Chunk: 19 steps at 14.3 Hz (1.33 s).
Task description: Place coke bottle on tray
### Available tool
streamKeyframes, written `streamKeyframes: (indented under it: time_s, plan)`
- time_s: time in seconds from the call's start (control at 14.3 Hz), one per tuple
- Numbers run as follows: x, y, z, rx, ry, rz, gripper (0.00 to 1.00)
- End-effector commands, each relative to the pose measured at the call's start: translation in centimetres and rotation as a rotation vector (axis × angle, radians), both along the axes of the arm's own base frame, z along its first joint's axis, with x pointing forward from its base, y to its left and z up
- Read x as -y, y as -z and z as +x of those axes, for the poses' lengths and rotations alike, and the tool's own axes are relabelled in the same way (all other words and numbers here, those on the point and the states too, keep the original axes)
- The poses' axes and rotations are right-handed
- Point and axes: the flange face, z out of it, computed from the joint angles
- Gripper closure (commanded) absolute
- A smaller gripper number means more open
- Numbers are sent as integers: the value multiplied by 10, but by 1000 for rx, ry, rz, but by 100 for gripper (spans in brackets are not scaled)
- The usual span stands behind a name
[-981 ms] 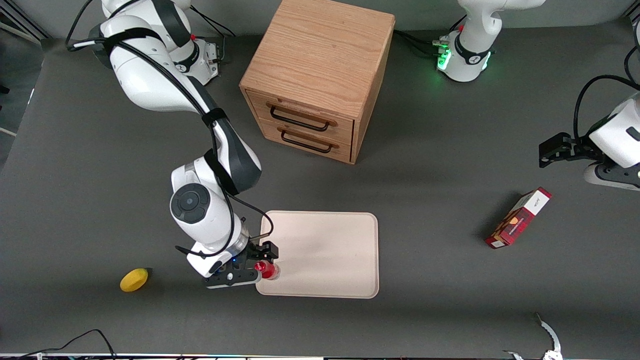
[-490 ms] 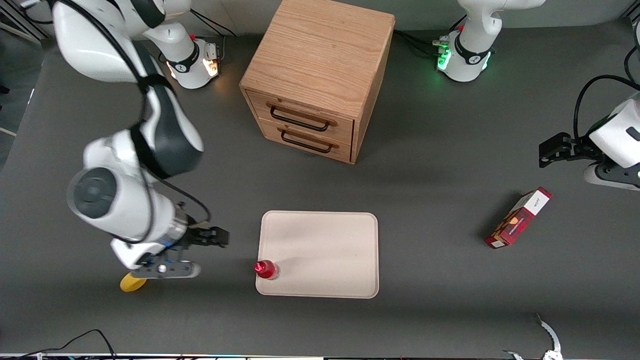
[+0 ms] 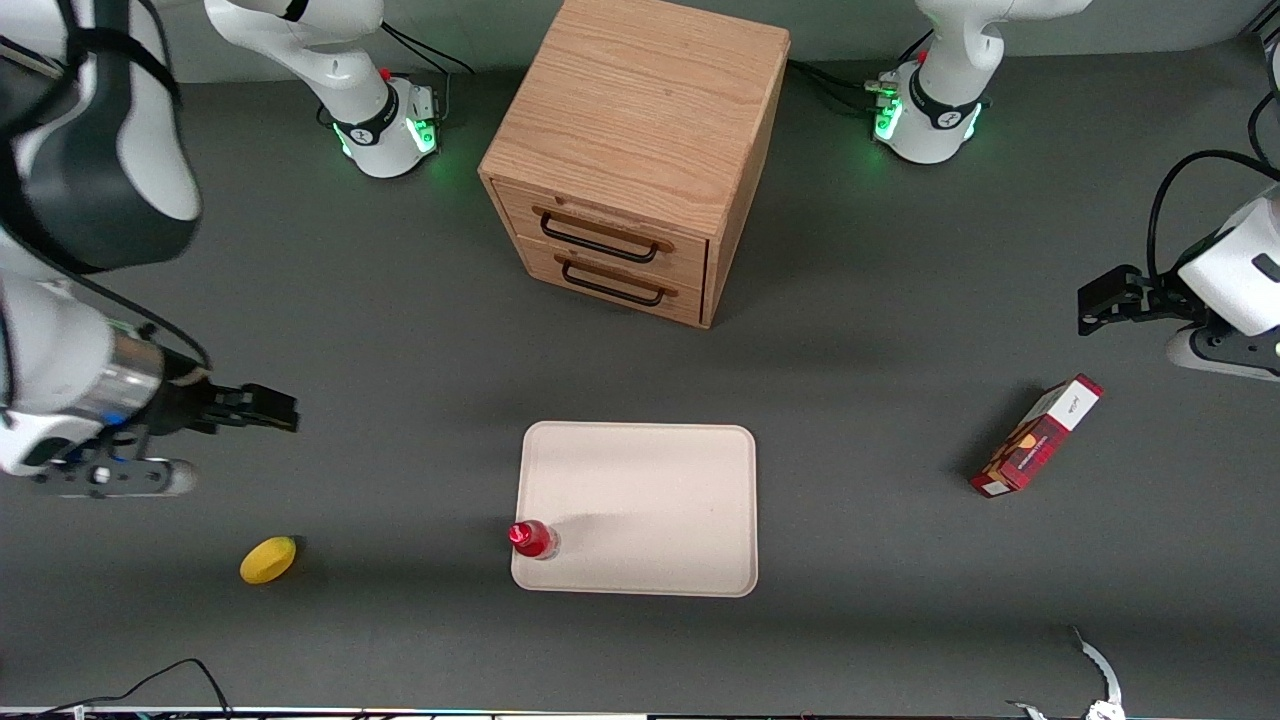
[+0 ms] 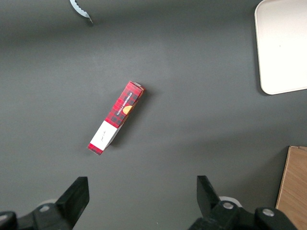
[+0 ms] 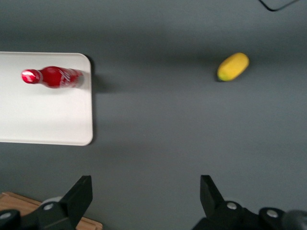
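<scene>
My pincer [image 3: 270,410] hangs spread and empty, well apart from the coke bottle [image 3: 531,539] standing upright at the tray [image 3: 650,500] corner.

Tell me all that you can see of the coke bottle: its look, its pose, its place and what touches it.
The bottle is small and red, with a red cap, white lettering on its label and a clear base. It stands upright on the tray, at the edge toward the working arm's end and near the corner closest to the front camera. Only the tray touches it. The tool is open and empty, well away over the table, and a yellow lemon lies apart on the table.
</scene>
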Motion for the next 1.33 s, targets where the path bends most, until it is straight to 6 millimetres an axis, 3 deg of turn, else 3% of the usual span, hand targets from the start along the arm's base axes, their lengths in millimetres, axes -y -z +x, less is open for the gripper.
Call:
streamKeyframes:
  time_s: [0.0,0.42,0.91,1.26]
  plan:
    - [29,-24,-25,-33,-47,18,0]
    - [37,-29,-30,-21,-31,2,0]
    - [22,-51,-77,19,-6,-4,0]
    - [21,-48,-73,10,-2,5,0]
